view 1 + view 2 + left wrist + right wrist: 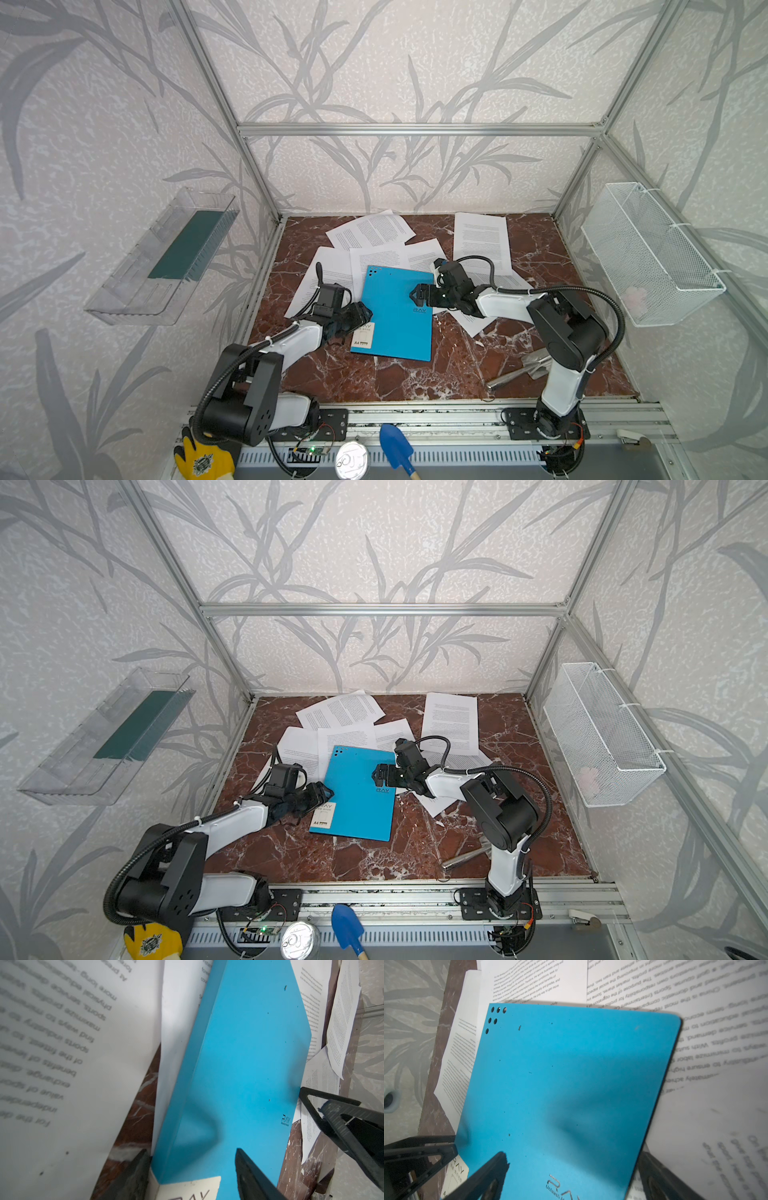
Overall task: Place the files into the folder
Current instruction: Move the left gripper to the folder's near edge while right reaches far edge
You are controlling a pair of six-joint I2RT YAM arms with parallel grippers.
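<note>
Folder (395,320) (357,800) is closed, blue side up, mid-desk (374,374). Its white label (363,336) sits at the near-left corner.

The files (374,232) (340,710) are loose on the desk. Several sheets fan out from under the folder's far, left and right edges. One sheet (482,241) lies at far right.

Left claw (366,316) (190,1151) is at the folder's left edge, just beyond the label. Its jaws are parted, one finger outside the edge and one over the blue cover. Released, by the look of it. Whether either finger presses on the folder is hard to judge, because the wrist view is too close. That edge may be raised a little.

Right claw (415,295) (572,1154) reaches in from the right, above the "RAY" lettering (419,310). Its jaws are spread wide and grasp nothing. In the right wrist view, one finger is over the cover and the other is past the folder's right edge, over paper.
</note>
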